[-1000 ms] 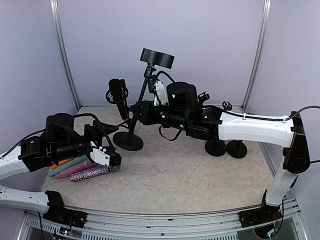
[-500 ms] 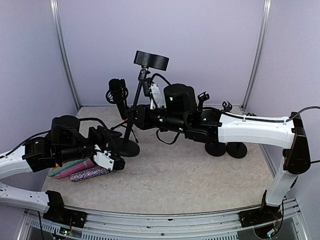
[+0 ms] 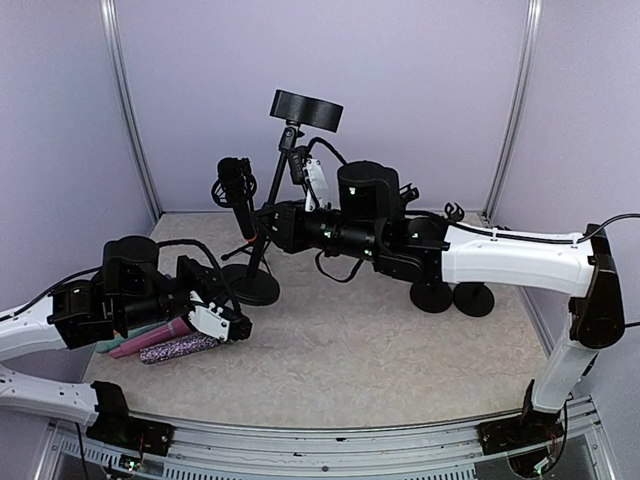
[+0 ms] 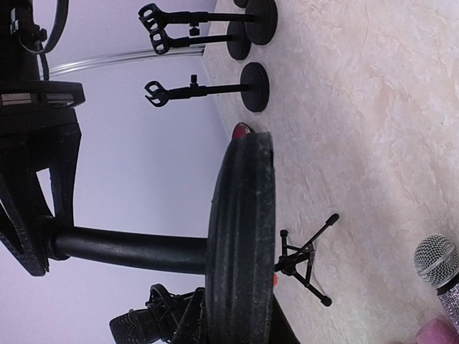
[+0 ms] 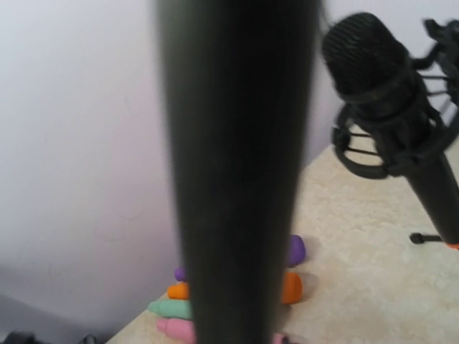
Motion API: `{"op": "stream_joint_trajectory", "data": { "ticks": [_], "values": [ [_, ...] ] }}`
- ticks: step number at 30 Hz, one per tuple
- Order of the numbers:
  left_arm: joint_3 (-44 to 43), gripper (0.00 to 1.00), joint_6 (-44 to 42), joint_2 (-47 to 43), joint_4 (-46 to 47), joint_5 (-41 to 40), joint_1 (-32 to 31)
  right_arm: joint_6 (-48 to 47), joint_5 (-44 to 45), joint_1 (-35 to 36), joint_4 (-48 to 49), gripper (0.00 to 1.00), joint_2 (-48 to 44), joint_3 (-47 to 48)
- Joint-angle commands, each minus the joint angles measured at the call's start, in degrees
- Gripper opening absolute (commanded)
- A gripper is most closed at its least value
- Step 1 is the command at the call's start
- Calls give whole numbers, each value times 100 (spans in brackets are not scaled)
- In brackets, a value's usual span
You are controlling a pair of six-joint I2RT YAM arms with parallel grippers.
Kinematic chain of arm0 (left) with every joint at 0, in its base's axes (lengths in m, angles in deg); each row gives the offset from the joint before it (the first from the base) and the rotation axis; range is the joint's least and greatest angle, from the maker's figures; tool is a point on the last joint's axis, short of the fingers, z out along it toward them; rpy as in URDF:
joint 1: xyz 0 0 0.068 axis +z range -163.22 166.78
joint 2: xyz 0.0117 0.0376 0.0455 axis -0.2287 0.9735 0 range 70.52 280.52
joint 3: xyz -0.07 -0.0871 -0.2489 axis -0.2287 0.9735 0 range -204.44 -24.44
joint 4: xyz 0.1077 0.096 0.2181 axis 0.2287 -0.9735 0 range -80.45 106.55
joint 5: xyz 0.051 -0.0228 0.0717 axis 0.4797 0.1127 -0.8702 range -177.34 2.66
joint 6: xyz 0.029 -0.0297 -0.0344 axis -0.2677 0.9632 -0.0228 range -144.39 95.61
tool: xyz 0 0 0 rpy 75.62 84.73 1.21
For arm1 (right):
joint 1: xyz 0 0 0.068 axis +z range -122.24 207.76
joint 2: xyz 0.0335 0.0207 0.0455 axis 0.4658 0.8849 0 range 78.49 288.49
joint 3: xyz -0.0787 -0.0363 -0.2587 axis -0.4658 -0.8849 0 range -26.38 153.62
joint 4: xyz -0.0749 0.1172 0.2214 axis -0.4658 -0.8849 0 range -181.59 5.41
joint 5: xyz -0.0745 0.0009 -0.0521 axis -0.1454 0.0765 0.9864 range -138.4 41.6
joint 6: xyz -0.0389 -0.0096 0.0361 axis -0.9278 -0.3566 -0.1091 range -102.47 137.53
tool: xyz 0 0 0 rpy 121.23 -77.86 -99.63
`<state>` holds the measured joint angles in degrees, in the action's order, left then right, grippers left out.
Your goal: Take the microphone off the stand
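Microphone (image 3: 238, 190), just beside the stand pole (image 3: 262, 250) pinched by the right gripper (image 3: 272, 226); the left gripper (image 3: 234, 327), mostly closed, should spread first, then draw it straight out.

The left gripper (image 3: 232, 327) has closed its jaws most of the way; a second ago they stood apart. It has advanced slightly, away from the pile of microphones (image 3: 165, 348). The stand (image 3: 265, 245), gripped at its pole by the right gripper (image 3: 272, 222), has shifted slightly toward the pile. Its round base (image 3: 250, 286) now lies a little nearer the pile, and its top disc (image 3: 307, 110) sits higher.
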<state>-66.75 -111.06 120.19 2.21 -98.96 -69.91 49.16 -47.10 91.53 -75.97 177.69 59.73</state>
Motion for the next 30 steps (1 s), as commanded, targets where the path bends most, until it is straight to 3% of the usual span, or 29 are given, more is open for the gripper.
{"op": "stream_joint_trajectory", "data": {
  "ticks": [1, 8, 18, 24, 27, 30],
  "values": [
    [231, 0, -102, -198, 760, 196, -52, -425, -1534, 110, 1227, 0, -545, -142],
    [427, 0, -108, -309, 1353, 192, -108, -492, -3628, 110, 2892, 0, -903, -891],
    [581, 0, -219, -353, 1662, 247, -238, -152, -6091, 110, 3075, 0, -513, -286],
    [592, 0, -210, -360, 1870, 243, -282, -21, -6600, 56, 3149, 0, -409, -251],
    [664, 0, -225, -432, 2097, 267, -281, -1, -6238, -55, 2989, 27, -498, -312],
    [909, 0, -445, -477, 2652, 134, -282, -575, -4683, -201, 1931, 64, -843, -468]
  ]
}}
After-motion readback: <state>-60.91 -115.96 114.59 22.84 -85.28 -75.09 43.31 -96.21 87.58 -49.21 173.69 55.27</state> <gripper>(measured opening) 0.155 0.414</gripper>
